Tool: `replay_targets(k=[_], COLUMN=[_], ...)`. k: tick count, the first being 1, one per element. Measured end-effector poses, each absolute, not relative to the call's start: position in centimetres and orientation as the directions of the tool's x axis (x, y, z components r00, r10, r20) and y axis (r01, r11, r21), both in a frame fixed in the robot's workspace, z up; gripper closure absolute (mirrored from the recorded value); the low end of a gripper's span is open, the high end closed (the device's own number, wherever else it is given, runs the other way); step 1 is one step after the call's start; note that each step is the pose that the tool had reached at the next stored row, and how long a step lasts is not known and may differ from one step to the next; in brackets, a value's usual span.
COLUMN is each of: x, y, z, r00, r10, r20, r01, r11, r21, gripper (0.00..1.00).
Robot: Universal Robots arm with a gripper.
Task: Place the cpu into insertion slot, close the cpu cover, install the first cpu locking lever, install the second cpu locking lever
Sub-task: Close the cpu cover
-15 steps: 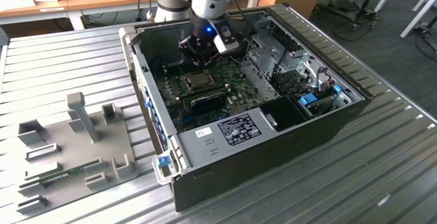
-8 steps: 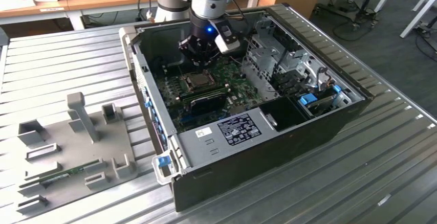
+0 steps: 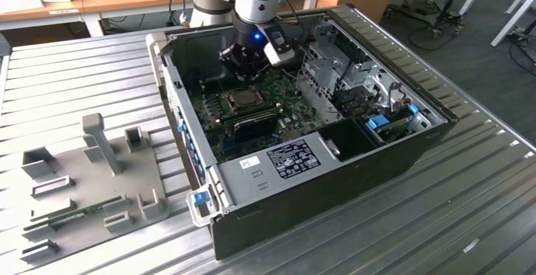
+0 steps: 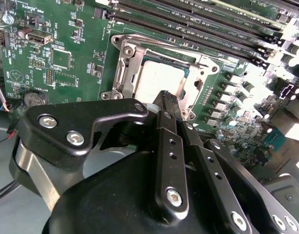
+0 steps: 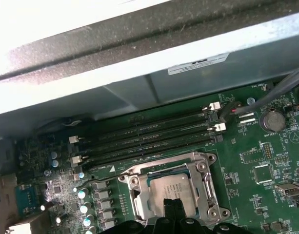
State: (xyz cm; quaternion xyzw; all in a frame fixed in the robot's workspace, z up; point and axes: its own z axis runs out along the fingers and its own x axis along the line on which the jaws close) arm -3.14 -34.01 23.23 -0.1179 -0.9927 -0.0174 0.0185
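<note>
The cpu [image 5: 165,189] already lies seated with the cover [image 5: 164,165] down around it, and the claw [image 5: 171,204], pressed together and empty, hovers just above it; whether the latching is done I cannot tell.

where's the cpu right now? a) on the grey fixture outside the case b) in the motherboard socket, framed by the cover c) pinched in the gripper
b: in the first wrist view the cpu lies flat in its seat on the motherboard, grey top showing through the window of the cpu cover, while the gripper at the cover's edge is shut on nothing.
</note>
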Motion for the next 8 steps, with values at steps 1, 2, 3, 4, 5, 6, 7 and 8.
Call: replay_targets(k=[1,2,3,4,5,6,7,8], x=[-3.14,-3.14,-3.14,-3.14,-3.14,-3.14,-3.14,-3.14], y=[-34.01,-34.01,-34.01,-34.01,-34.01,-34.01,-34.01,-34.01], z=[23.23,23.23,23.24,23.24,23.24,23.24,23.24,23.24], r00=[-0.973,-0.975,-0.977,-0.978,-0.979,-0.979,-0.979,-0.979], r10=[0.226,0.219,0.211,0.205,0.201,0.200,0.200,0.199], r20=[0.040,0.038,0.037,0.035,0.035,0.035,0.035,0.035], r01=[0.227,0.220,0.212,0.206,0.202,0.201,0.201,0.201], r11=[0.973,0.975,0.977,0.978,0.979,0.979,0.979,0.979], r21=[0.031,0.031,0.031,0.031,0.031,0.032,0.031,0.031], gripper=[0.89,0.89,0.89,0.89,0.89,0.89,0.89,0.89])
